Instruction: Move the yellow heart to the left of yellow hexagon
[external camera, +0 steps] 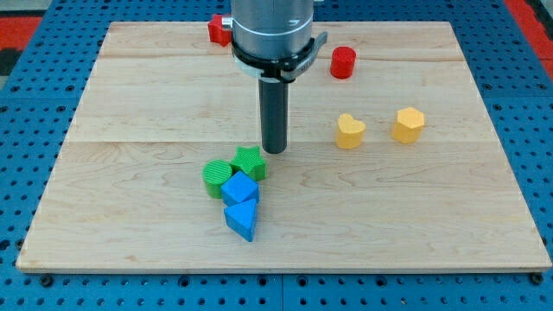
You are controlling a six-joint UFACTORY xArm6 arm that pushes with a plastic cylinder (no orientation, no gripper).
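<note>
The yellow heart (pixel 350 131) lies on the wooden board right of centre. The yellow hexagon (pixel 409 124) lies just to its right, a small gap between them. My tip (pixel 274 150) is at the board's middle, well left of the yellow heart and touching or almost touching the upper right side of the green star (pixel 250 161).
A green round block (pixel 218 176) sits left of the green star. A blue cube (pixel 239 188) and a blue triangle (pixel 243 218) lie just below them. A red cylinder (pixel 343 62) is at the upper right. A red block (pixel 219 29) is partly hidden behind the arm at the view's top.
</note>
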